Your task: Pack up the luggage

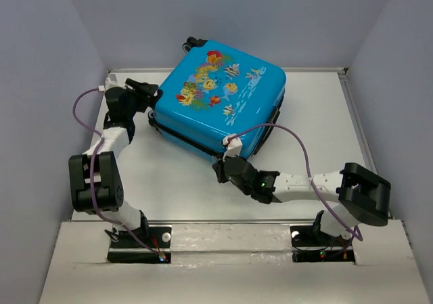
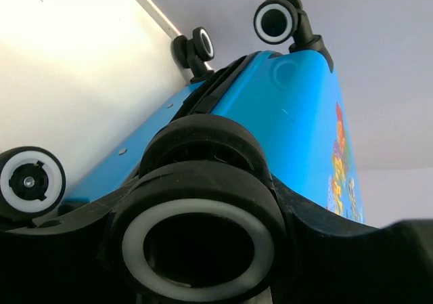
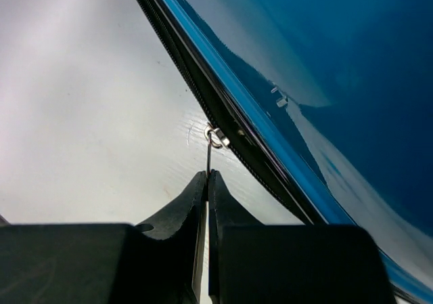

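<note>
Right wrist: hand [image 3: 207, 177] tight on zipper pull [image 3: 208, 156]

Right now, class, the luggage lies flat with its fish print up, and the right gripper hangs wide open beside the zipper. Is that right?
Not quite. The luggage lies flat, fish print up, but the right gripper is shut on the zipper pull; the right wrist view shows it.

Soft, even overhead light — only faint shadows under the suitcase [image 1: 220, 97]. Left wrist view: tabletop [image 2: 61, 67] blown out white, nearest wheel [image 2: 199, 243] blurred. Right wrist view — pale glare streaks the tabletop.
</note>
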